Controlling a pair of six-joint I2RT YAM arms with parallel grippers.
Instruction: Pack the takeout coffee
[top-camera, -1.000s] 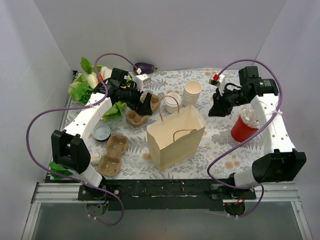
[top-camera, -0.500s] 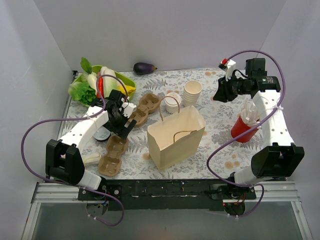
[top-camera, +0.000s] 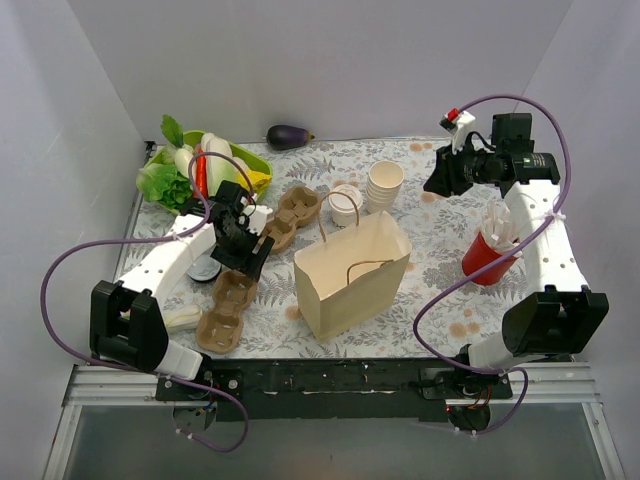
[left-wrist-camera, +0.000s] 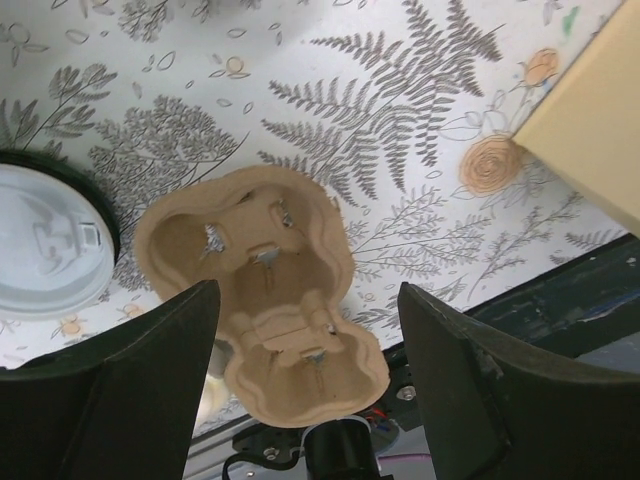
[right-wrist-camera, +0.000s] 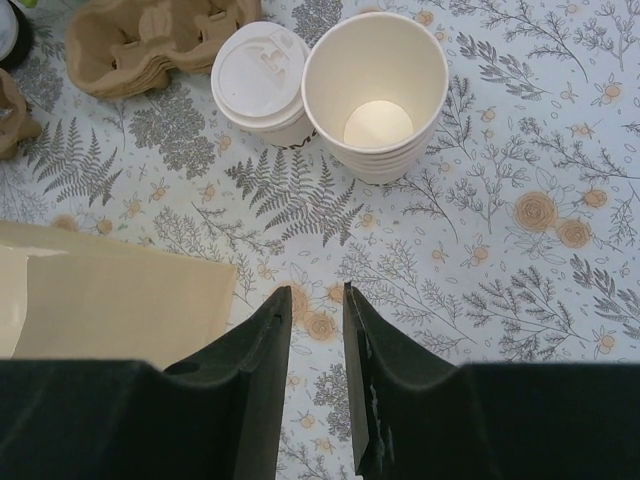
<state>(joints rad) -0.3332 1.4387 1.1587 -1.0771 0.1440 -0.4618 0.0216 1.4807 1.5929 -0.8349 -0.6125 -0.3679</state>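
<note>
The takeout coffee (top-camera: 346, 199), a cream cup with a white lid, stands at the back middle, left of the stack of lidless cups (top-camera: 385, 184). Both show in the right wrist view, the coffee (right-wrist-camera: 262, 85) beside the stack (right-wrist-camera: 375, 95). The open paper bag (top-camera: 352, 275) stands in front of them. My right gripper (top-camera: 434, 184) hangs right of the stack, high above the table; its jaws (right-wrist-camera: 315, 290) stand a narrow gap apart, with nothing between them. My left gripper (top-camera: 248, 252) is wide open and empty (left-wrist-camera: 308, 290) over a brown cup carrier (left-wrist-camera: 260, 290).
A red cup of straws (top-camera: 488, 255) stands at the right. More carriers (top-camera: 288, 215) lie left of the coffee, with one (top-camera: 225, 310) at the front left. A loose lid (top-camera: 205, 267) lies by them. Vegetables (top-camera: 175, 175) and an eggplant (top-camera: 290, 134) lie at the back.
My left arm has swung from the back carriers forward to above the front-left carrier. My right arm has pulled back and right, away from the bag.
</note>
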